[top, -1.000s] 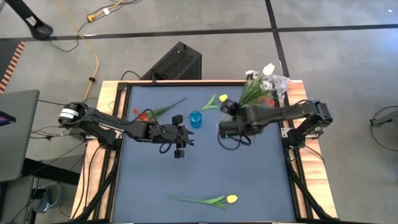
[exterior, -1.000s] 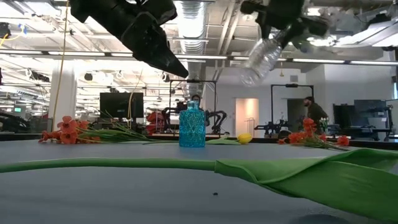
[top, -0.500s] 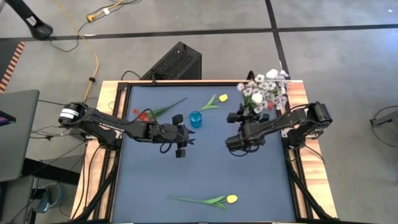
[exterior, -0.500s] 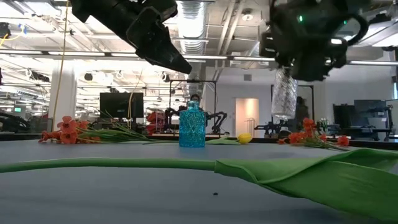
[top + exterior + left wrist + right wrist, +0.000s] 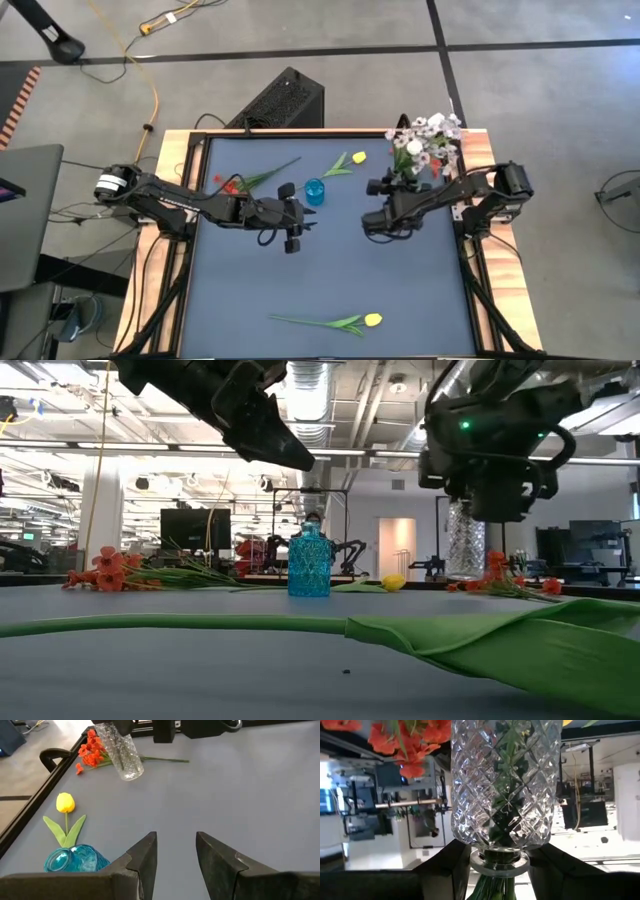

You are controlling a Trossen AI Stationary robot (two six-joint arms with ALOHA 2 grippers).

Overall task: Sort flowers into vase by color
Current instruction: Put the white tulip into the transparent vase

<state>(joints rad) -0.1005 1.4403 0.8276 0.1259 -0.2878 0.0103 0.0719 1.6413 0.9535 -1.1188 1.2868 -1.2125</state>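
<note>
While the right gripper (image 5: 390, 205) grasps the clear cut-glass vase (image 5: 463, 538) by its narrow neck near the desk's right edge, it should lower it upright, slowly: faceted glass is slick and the white-pink blossom spray (image 5: 428, 143) makes it top-heavy. The left gripper (image 5: 173, 851), jaws parted and empty, hovers mid-desk beside the small blue glass bottle (image 5: 315, 191). A soft yellow tulip (image 5: 360, 321) lies near the front edge.

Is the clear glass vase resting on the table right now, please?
No, the clear glass vase hangs above the table in the low view, clamped at its neck by the right gripper.
</note>
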